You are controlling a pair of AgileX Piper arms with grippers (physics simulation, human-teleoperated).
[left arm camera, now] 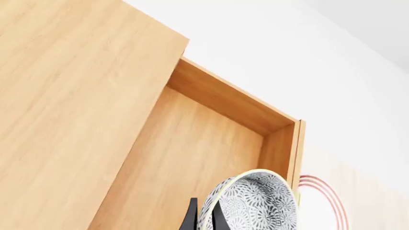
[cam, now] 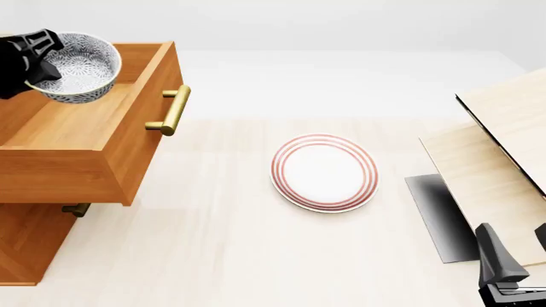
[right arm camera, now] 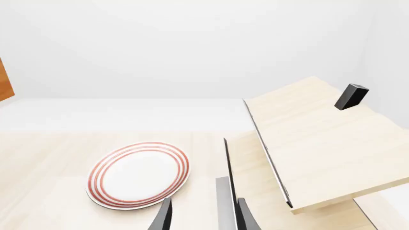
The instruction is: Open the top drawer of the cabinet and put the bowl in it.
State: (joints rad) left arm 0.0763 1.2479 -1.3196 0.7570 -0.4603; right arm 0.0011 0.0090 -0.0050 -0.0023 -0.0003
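speckled bowl point(cam: 78, 67), pinched at its rim by the left gripper point(cam: 34, 61), hangs over the open top drawer point(cam: 81, 128); lower it level before letting go. right gripper point(right arm camera: 201, 215) is parted, empty.

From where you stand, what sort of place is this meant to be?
Probably a simulated home corner, not a real room: a wooden cabinet with its top drawer open, a ringed plate on the table, all against blank white.
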